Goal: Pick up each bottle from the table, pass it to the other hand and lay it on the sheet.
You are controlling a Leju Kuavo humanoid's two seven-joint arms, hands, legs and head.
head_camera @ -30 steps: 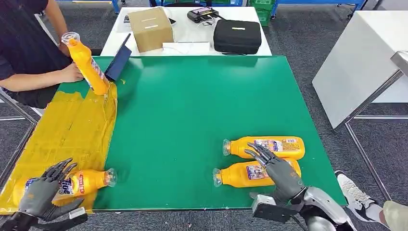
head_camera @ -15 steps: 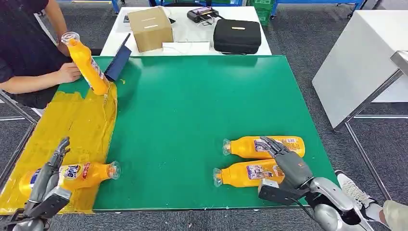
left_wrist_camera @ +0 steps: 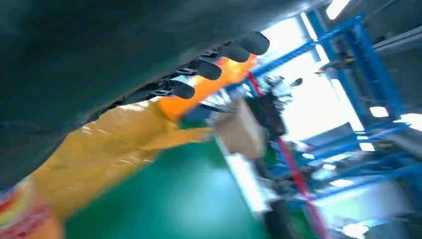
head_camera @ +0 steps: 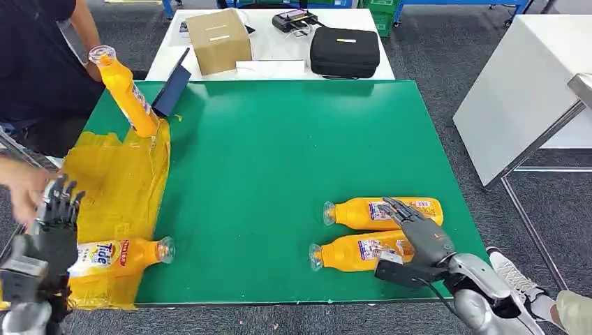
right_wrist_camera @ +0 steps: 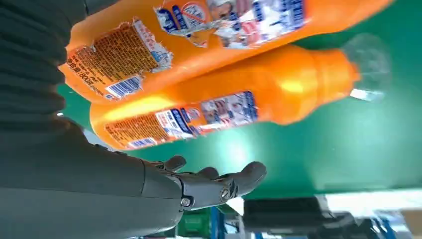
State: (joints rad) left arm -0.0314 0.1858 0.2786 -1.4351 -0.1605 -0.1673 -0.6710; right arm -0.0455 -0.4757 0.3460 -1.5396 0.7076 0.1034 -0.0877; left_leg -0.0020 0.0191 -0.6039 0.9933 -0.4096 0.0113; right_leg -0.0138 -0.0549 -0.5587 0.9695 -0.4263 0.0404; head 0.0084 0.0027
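Observation:
Two orange bottles lie side by side at the green table's near right, the far one (head_camera: 363, 211) and the near one (head_camera: 349, 252). My right hand (head_camera: 419, 234) hovers over their bases with fingers spread and nothing in it. The right wrist view shows both bottles (right_wrist_camera: 199, 30) (right_wrist_camera: 239, 99) with the fingertips (right_wrist_camera: 234, 181) apart from them. A third bottle (head_camera: 119, 255) lies on the yellow sheet (head_camera: 112, 188) at the near left. My left hand (head_camera: 54, 220) is raised beside it, open, fingers (left_wrist_camera: 209, 69) apart. A fourth bottle (head_camera: 126, 91) stands tilted at the sheet's far end.
A person sits at the far left, with one arm (head_camera: 84, 31) by the tilted bottle's cap and a hand (head_camera: 24, 192) close to my left hand. A tablet (head_camera: 172, 89) leans at the table's far edge. A cardboard box (head_camera: 218, 40) and a black case (head_camera: 344, 51) sit on the white table behind.
My left hand has risen. The person's hand has left the tilted bottle and come near my left hand. My right hand has edged forward.

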